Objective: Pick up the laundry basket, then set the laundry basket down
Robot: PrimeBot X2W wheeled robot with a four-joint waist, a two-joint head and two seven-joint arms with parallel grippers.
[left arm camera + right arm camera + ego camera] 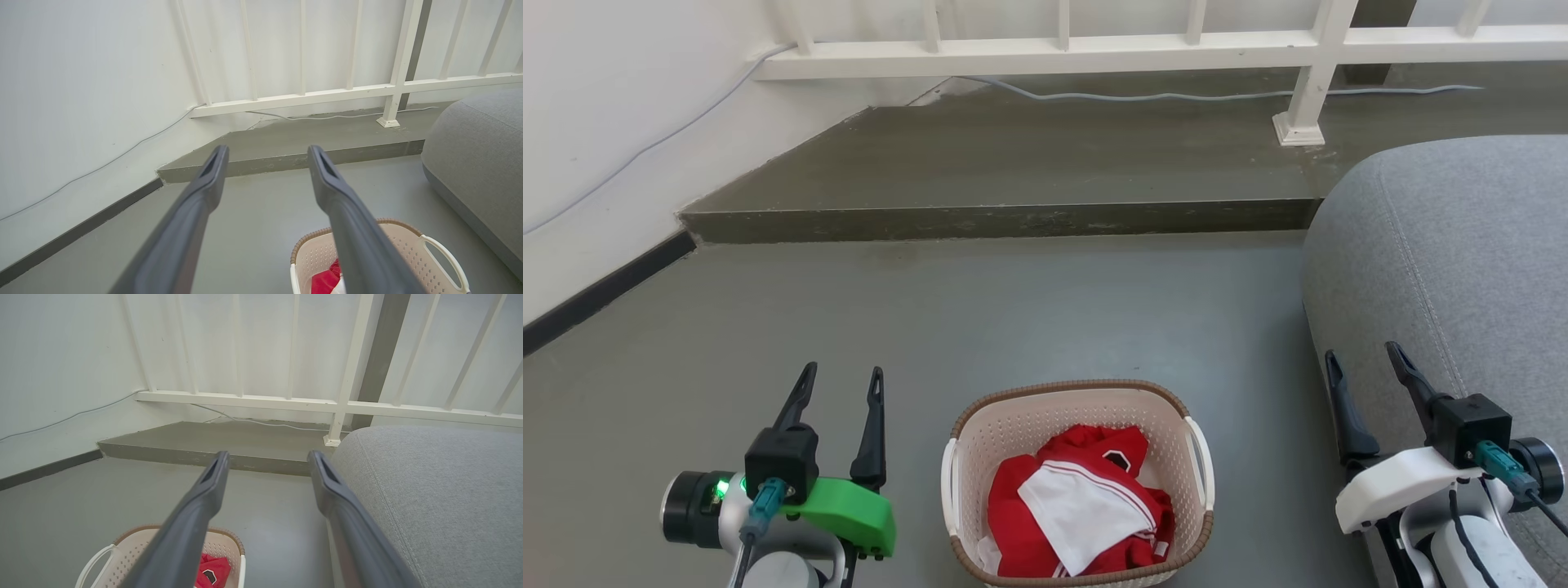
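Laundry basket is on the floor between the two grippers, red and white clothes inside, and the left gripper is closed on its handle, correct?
No. The head view shows the left gripper open and clear of the handle, touching nothing. The rest stands: the laundry basket is on the floor between it and the right gripper, red and white clothes inside.

Cream laundry basket (1078,425) upright on floor w/ red-white clothes inside
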